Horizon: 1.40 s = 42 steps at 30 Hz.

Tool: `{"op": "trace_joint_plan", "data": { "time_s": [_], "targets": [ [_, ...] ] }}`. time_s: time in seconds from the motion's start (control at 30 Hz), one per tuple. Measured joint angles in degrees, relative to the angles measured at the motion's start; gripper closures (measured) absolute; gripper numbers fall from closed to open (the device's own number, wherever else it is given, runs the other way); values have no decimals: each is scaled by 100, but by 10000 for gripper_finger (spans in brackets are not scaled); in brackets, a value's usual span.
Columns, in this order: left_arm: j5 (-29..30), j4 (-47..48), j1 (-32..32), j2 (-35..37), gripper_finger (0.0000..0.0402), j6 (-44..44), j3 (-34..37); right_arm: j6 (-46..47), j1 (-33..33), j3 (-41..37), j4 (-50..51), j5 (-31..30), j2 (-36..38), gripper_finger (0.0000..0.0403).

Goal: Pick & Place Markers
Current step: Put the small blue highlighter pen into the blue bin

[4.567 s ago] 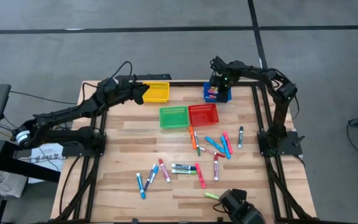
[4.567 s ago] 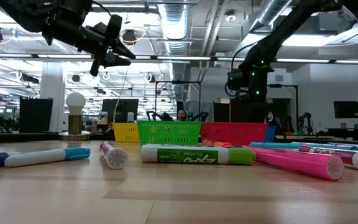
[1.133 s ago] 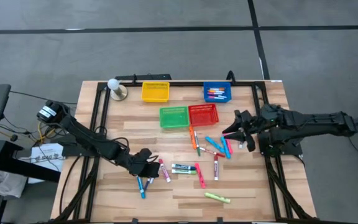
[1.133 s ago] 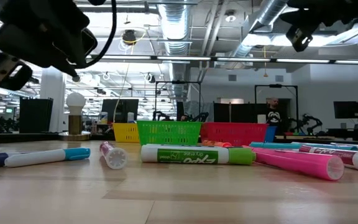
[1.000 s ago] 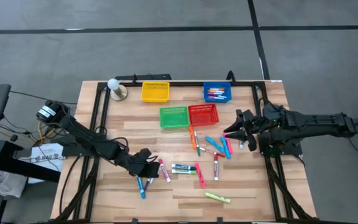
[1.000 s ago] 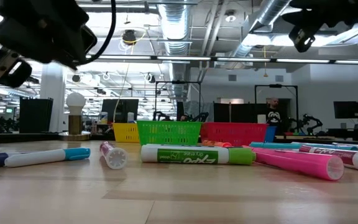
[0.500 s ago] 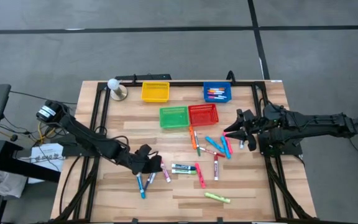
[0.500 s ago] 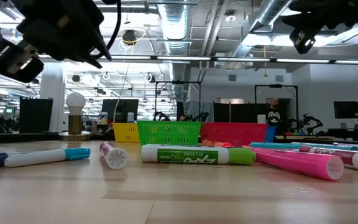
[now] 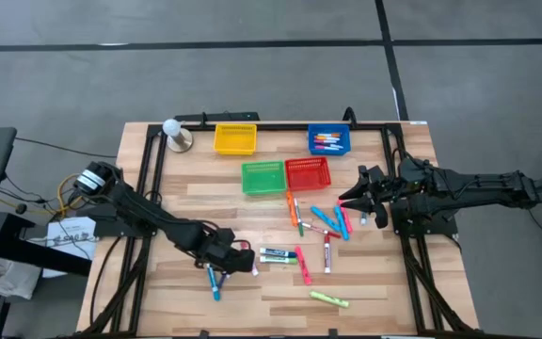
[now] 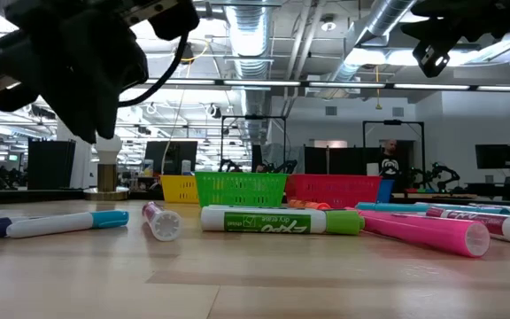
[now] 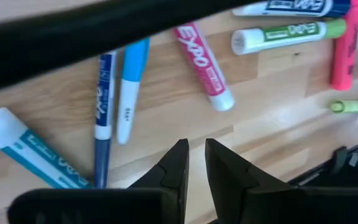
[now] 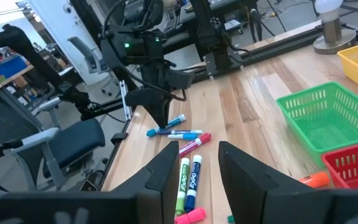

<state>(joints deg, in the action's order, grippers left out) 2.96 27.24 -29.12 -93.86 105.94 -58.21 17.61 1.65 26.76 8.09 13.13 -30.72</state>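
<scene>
1. Left gripper [image 9: 248, 266] low over the near-left part of the table [image 9: 186, 202], fingers nearly closed, nothing between them. Left wrist view: fingertips [image 11: 180, 163] nearly touching, bare wood under them.
2. Same view, just past the tips: pink marker [image 11: 202, 65], light-blue marker [image 11: 130, 89], dark-blue marker [image 11: 102, 112] and teal-banded white marker [image 11: 27, 148]. None touches the fingers. Green marker [image 11: 286, 34] lies farther off.
3. High view shows these as a small group [image 9: 216, 280] partly hidden by the left arm; the wrist view alone separates them.
4. Right gripper [image 9: 348, 201] hangs above the right-hand marker cluster [image 9: 332, 221], fingers parted, holding nothing. Right wrist view: clear gap between its fingers [image 12: 166, 165].
5. Right wrist view also shows the left arm [image 12: 151, 93] across the table, pointing down at the markers [image 12: 174, 133].
6. High view: yellow basket [image 9: 235, 139] and blue basket [image 9: 329, 140] at the far edge; green basket [image 9: 263, 176] and red basket [image 9: 307, 173] touching, nearer centre. Blue basket holds several markers [image 9: 326, 142]. Yellow-green marker [image 9: 328, 299] lies alone at the near edge.
7. Low view: green marker [image 10: 282, 219] and pink markers [image 10: 428, 230] lie flat in the foreground; a person [image 10: 390, 165] stands in the room behind.
</scene>
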Motion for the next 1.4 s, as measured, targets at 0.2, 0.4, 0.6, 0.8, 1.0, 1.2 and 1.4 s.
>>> {"op": "trace_joint_plan", "data": {
  "time_s": [0.2, 0.4, 0.6, 0.8, 1.0, 1.2, 1.4],
  "targets": [
    [24, 15, 39, -2, 348, -25, 3, 15, 0, 0, -1, 0, 0, 301],
    [316, -9, 29, -2, 348, -52, 3, 44, 0, 0, 1, 2, -1, 301],
    [341, -7, 28, -2, 348, 75, 8, 44, 0, 0, 20, 2, 0, 301],
    [341, 20, 28, -2, 348, 104, 8, 46, 0, 2, 85, 3, -1, 301],
    [340, 39, 30, -2, 344, 106, 8, 46, 0, 2, 86, 4, 0, 301],
    [275, 48, 28, -2, 290, 58, 8, 48, 0, 4, 88, 4, 0, 301],
    [275, 27, 28, -2, 226, 43, 10, 54, 0, 4, 88, 4, 0, 301]
  ]
}}
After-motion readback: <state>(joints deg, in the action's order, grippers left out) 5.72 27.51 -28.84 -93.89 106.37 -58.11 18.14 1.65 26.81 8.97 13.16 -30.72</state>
